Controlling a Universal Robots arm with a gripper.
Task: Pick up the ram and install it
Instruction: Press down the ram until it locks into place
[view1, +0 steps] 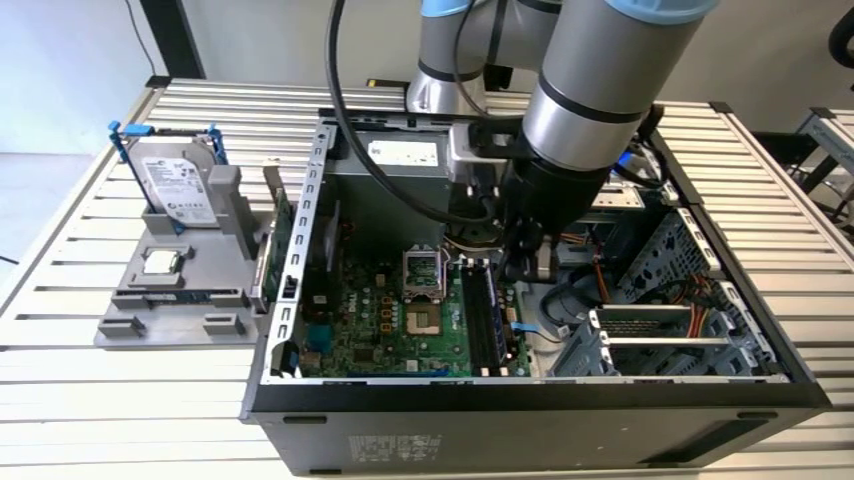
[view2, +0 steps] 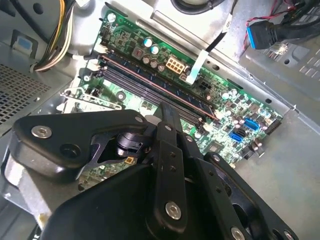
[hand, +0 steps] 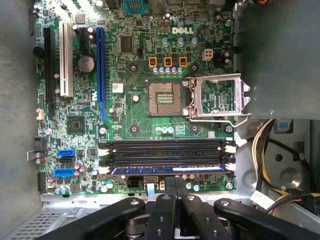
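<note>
Fingers of the black gripper (hand: 174, 186) meet, pinched together with nothing between them, just above the slim dark-green ram stick (hand: 167, 170) seated in the motherboard's slot.

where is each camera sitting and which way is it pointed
Exterior view: off the arm, above the open computer case, looking down; the arm reaches in.
First wrist view: on the wrist, facing straight down at the motherboard; gripper linkage in front.
Second wrist view: on the wrist, slanting across the board; gripper in front.
Both wrist views share the memory slots.
</note>
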